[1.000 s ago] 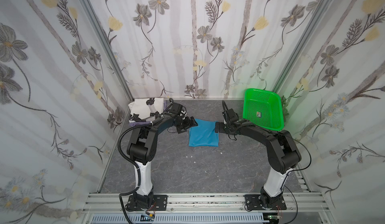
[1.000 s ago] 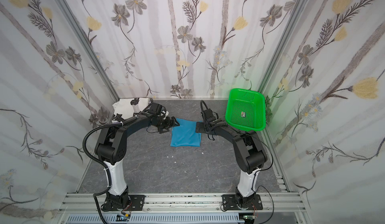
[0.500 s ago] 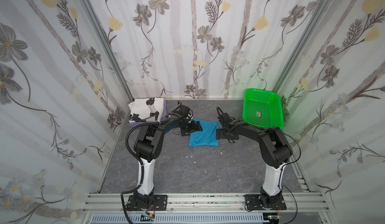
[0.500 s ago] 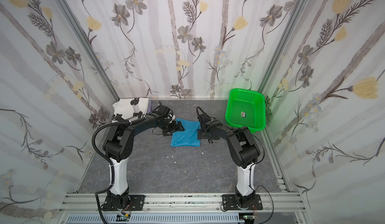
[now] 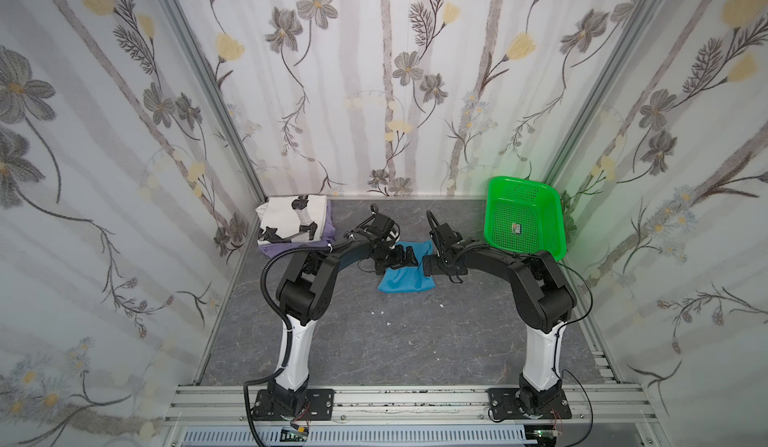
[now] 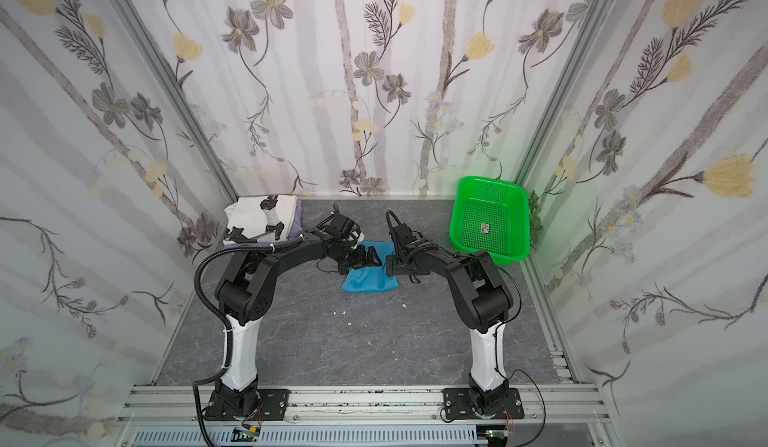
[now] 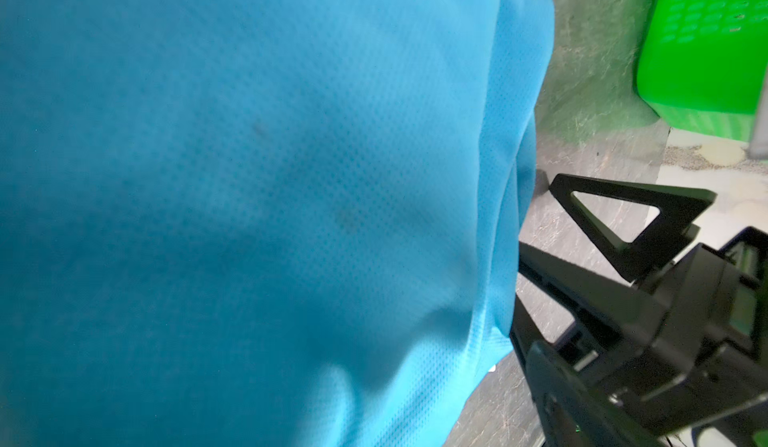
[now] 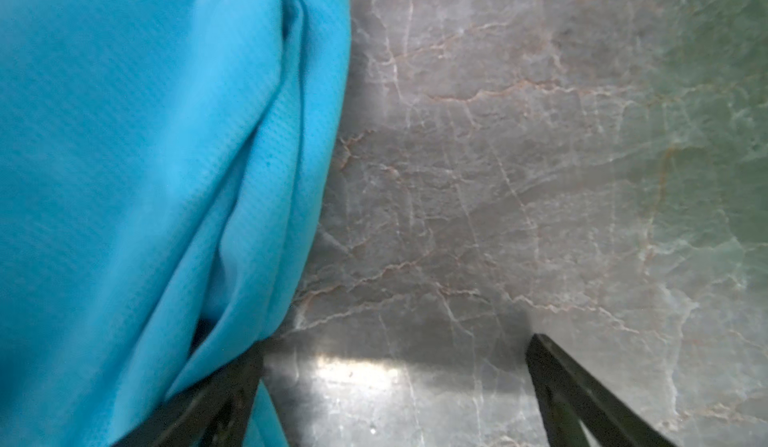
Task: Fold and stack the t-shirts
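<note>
Floral-papered walls (image 5: 374,91) box in a grey marble-look table (image 5: 374,341); two black-and-white arms rise from the front rail, left arm (image 5: 307,287) and right arm (image 5: 540,291), both bent inward twd the middle. At the back right corner a green basket (image 5: 523,216) leans tilted against the wall, w/ a small sticker (image 5: 516,228) inside; it also shows in the left wrist view (image 7: 706,50). At the back left corner the white t-shirt (image 5: 286,216) w/ black-grey prints lies folded on top of the lavender t-shirt (image 5: 276,250), whose edge peeks out beneath. The teal t-shirt (image 5: 405,280) lies folded on the table btwn the two arms, approx centre, well apart from that stack and in both top views (image 6: 370,282); it fills most of the left wrist view (image 7: 249,174). The left gripper (image 5: 405,253) sits over the shirt's middle, jaws spread wide, not clamped on cloth. The right gripper (image 8: 395,382) sits low at the shirt's right edge, jaws also wide apart: one finger touches the cloth's (image 8: 124,133) folded edge, the other is over bare table. A few tiny white bits (image 5: 380,312) lie on the table just in front of the shirt
</note>
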You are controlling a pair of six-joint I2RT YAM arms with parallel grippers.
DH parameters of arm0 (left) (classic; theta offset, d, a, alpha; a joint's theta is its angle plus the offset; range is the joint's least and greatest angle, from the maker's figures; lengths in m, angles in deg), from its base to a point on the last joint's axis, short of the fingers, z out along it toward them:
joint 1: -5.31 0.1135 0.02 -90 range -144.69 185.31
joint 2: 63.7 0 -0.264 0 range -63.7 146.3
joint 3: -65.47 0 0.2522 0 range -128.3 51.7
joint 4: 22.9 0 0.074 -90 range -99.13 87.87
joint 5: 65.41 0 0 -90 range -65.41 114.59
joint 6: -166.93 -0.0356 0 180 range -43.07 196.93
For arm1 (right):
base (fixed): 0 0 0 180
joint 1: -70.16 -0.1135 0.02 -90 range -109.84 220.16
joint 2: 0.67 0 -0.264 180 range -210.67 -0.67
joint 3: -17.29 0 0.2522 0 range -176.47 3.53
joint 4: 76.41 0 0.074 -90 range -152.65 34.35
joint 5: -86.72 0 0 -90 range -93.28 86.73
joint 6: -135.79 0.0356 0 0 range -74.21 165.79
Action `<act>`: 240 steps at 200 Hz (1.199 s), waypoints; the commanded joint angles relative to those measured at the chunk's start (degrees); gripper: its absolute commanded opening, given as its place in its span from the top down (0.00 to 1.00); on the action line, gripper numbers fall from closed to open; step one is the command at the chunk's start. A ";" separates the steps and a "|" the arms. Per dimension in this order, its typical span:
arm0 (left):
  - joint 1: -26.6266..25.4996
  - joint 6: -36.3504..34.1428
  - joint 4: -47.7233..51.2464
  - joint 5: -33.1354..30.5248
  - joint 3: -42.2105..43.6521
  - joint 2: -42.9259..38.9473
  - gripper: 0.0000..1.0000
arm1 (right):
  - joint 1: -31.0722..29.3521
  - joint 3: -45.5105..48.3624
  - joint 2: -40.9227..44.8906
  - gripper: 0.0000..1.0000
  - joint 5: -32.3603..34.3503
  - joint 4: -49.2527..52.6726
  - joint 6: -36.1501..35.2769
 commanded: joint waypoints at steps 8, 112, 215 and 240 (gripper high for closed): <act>-0.67 4.81 1.09 -3.33 0.98 1.24 0.00 | -0.26 0.15 -1.52 0.00 -5.18 -3.40 0.13; -2.22 11.41 0.51 -9.13 4.53 2.22 0.18 | -0.39 4.95 -0.72 0.00 -16.15 -12.49 3.90; -3.94 15.17 3.00 -15.39 2.83 4.86 0.41 | -0.33 11.07 -0.21 0.00 -22.06 -19.64 6.01; -4.40 14.33 3.94 -16.75 1.95 5.39 0.47 | -0.32 11.56 -0.06 0.00 -22.83 -20.27 6.13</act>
